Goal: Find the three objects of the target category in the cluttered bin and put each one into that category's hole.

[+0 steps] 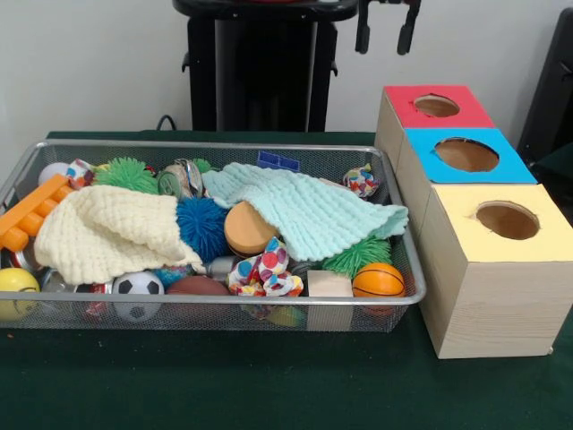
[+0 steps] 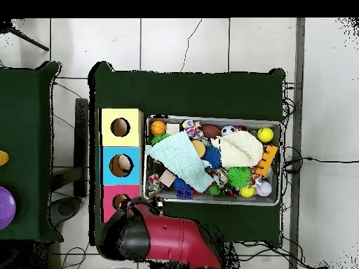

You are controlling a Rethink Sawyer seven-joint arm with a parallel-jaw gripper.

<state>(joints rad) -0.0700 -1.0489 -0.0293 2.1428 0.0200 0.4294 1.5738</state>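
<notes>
Raised high at the top edge of the front view, the gripper (image 1: 386,27) hangs with its two black fingers spread apart and nothing between them, above and behind the red-topped end of the wooden box (image 1: 488,296). Open air separates it from everything below. On the green bench (image 1: 269,385), the wire-mesh bin (image 1: 224,318) sits at left, its right rim just beside the box. Two knitted cloths, cream (image 1: 103,233) and mint (image 1: 309,210), drape over the heap. One ruffled polka-dot bundle (image 1: 266,269) lies near the front rim at centre, another (image 1: 361,180) in the far right corner, a third (image 1: 79,172) at the far left. The yellow-surrounded hole (image 1: 507,219) is nearest the camera, uncovered.

From overhead, the red arm (image 2: 175,242) bends in at the bottom, its end over the bin's lower left corner. The yellow hole (image 2: 120,127) is at the top of the box row, left of the bin (image 2: 210,202). Bare bench lies above the bin.
</notes>
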